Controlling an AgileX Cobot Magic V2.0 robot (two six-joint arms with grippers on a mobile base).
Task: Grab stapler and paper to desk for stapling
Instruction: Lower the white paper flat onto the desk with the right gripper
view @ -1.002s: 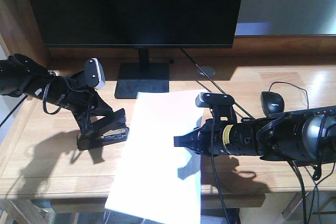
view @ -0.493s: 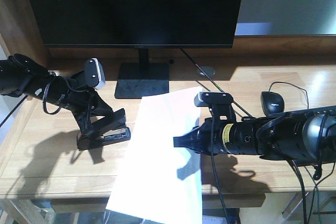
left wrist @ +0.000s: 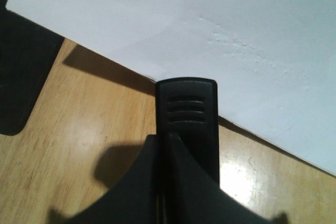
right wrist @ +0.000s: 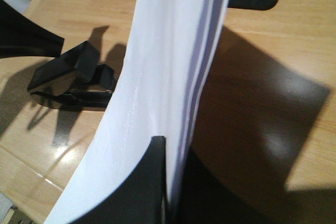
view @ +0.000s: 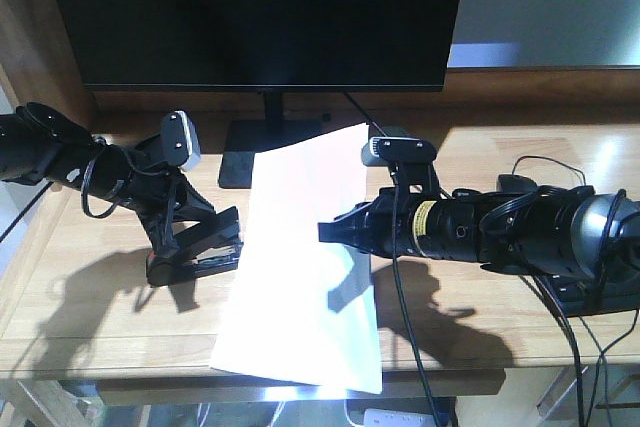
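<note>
Paper (view: 300, 287) clamped in right jaws, bowed upward, just right of stapler (view: 195, 263), left jaws clamped on stapler, on desk (view: 80, 287)

stapler (view: 196, 253): on worktop (view: 60, 247), just left of paper (view: 300, 277)
monitor (view: 260, 17): behind both, at worktop rear

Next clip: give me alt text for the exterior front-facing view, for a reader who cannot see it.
The right gripper pinches the right edge of the paper, a white sheet partly raised off the desk, its near end past the front edge. Beside it, the left gripper holds the stapler on the desk; a black monitor stands behind.
</note>
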